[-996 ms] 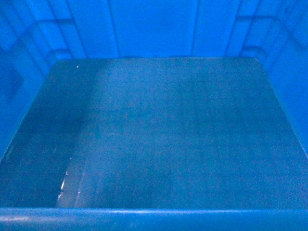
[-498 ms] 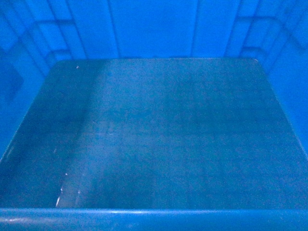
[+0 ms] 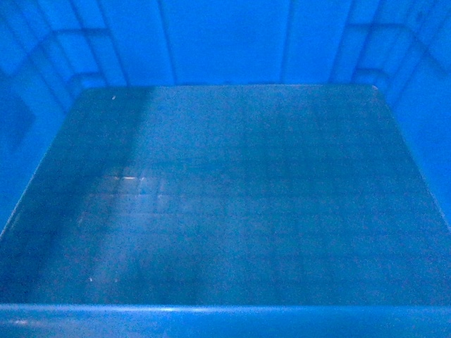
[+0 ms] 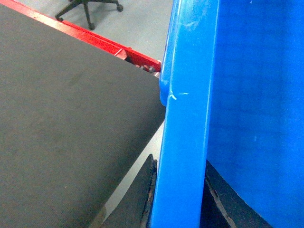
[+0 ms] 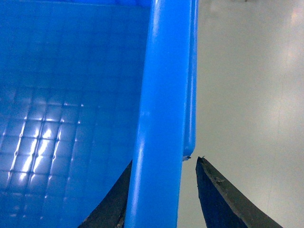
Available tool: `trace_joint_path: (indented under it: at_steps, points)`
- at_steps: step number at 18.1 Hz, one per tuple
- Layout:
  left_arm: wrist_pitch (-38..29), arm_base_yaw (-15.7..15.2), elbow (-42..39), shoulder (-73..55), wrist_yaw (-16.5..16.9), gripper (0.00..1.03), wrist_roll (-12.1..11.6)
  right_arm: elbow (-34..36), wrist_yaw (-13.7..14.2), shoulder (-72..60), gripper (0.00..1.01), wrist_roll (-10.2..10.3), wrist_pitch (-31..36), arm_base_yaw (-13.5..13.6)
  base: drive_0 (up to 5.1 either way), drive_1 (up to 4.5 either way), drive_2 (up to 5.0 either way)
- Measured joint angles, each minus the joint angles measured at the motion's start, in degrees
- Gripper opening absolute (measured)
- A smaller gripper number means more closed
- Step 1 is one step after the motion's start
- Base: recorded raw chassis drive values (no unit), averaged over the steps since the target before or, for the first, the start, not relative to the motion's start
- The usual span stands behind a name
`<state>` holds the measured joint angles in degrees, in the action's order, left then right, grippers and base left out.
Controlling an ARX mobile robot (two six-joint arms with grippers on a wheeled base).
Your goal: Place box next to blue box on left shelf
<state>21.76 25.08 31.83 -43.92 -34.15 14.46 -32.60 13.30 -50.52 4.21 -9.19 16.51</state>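
Your head view is filled by the box (image 3: 232, 197); its gridded floor and ribbed inner walls block everything beyond, so you cannot see the left shelf or the blue box beside which it must go. Against the two earlier head pictures, the framing of the box is unchanged, but the light streak on its floor has moved from the near-left corner toward the middle left. Treat this as a sign that the box and robot are travelling or turning together (a judgement, not a thing seen); placement is not yet done.

The box hangs between both arms. The left gripper (image 4: 178, 199) straddles the left rim, one dark finger on each side of it, clamped on the wall. The right gripper (image 5: 164, 199) straddles the right rim, likewise gripping.

Left of the box lies a dark grey surface (image 4: 61, 118) with a red edge (image 4: 109, 45). Beyond it, pale floor (image 4: 137, 23) and a chair base (image 4: 88, 7). Right of the box, only glossy pale floor.
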Motion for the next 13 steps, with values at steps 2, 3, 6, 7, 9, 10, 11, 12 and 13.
trace_joint_path:
  at_steps: [2,3,6,7,9,10,11,12,13]
  points:
    - [0.0,0.0,0.0,0.0,0.0,0.18,-0.1,0.0,0.0,0.0,0.33,0.0,0.0,0.0,-1.4,-1.43,-1.4]
    - [0.0,0.0,0.0,0.0,0.0,0.18,-0.1,0.0,0.0,0.0,0.33,0.0,0.0,0.0,-1.5,-1.54,-1.5]
    - [0.0,0.0,0.0,0.0,0.0,0.18,-0.1,0.0,0.0,0.0,0.33,0.0,0.0,0.0,-1.5,-1.52,-1.5]
    - [0.0,0.0,0.0,0.0,0.0,0.18,-0.2,0.0,0.0,0.0,0.33,0.0,0.0,0.0,-1.5,-1.51,-1.5]
    - [0.0,0.0,0.0,0.0,0.0,0.18,-0.2,0.0,0.0,0.0,0.33,0.0,0.0,0.0,-1.5,-1.54,-1.5]
    - [0.0,0.0,0.0,0.0,0.0,0.18,-0.2,0.0,0.0,0.0,0.33,0.0,0.0,0.0,-1.5,-1.48,-1.5]
    - [0.0,0.0,0.0,0.0,0.0,0.18,-0.2,0.0,0.0,0.0,0.33,0.0,0.0,0.0,-1.5,-1.47,-1.5]
    - [0.0,0.0,0.0,0.0,0.0,0.18,-0.2,0.0,0.0,0.0,0.33,0.0,0.0,0.0,-1.5,-1.51,-1.5]
    - [0.0,0.0,0.0,0.0,0.0,0.18,-0.3,0.0,0.0,0.0,0.33,0.0,0.0,0.0,-1.7,-1.66,-1.7]
